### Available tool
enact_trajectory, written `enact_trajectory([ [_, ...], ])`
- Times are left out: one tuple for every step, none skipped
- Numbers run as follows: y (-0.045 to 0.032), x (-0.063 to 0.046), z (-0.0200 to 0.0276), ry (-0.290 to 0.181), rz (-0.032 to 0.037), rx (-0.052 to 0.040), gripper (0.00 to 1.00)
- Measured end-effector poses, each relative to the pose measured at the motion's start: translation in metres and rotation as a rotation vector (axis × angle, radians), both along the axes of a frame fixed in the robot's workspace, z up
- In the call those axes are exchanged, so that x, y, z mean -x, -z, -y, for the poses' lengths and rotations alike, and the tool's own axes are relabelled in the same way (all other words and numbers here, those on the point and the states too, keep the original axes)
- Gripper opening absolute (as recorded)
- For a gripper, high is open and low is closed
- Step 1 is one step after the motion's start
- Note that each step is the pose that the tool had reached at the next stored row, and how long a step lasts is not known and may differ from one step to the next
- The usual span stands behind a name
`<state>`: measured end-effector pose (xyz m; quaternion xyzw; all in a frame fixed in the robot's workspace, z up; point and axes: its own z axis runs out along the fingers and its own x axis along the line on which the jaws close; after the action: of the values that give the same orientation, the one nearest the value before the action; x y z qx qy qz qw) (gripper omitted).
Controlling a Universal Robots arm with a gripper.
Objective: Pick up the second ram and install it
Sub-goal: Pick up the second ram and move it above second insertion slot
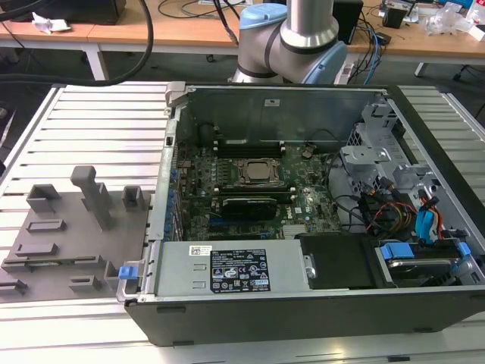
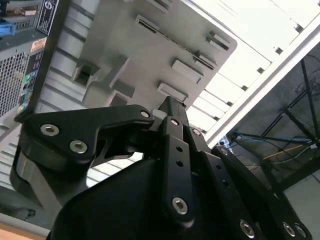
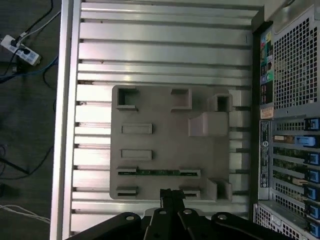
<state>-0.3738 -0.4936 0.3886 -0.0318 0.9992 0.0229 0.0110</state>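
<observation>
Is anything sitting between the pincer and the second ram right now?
Nothing visible does. In the first wrist view the second ram sits exposed in the gray fixture, and the pincer hangs clear of it with only open air between.

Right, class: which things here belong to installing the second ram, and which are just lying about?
Job:
ram
gripper
fixture
motherboard

Lying about:
power strip
desk
white scrap
</observation>
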Motion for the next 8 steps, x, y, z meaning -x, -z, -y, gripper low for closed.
enact_trajectory([
  [0.0001,0.0000,0.0000,-0.017,0.0001,0.0000,0.11],
  [0.0000,0.0000,0.0000,-0.050,0.0000,0.0001,0.11],
  [0.0000,0.0000,0.0000,-0.093,0.0000,0.0000,0.11],
  [0.0001,0.0000,0.0000,-0.162,0.0000,0.0000,0.11],
  [0.0001,0.0000,0.0000,-0.223,0.0001,0.0000,0.11],
  [0.0001,0.0000,0.0000,-0.269,0.0000,0.0000,0.11],
  [0.0000,0.0000,0.0000,-0.292,-0.0001,0.0001,0.11],
  [0.0001,0.0000,0.0000,-0.309,0.0001,0.0000,0.11],
])
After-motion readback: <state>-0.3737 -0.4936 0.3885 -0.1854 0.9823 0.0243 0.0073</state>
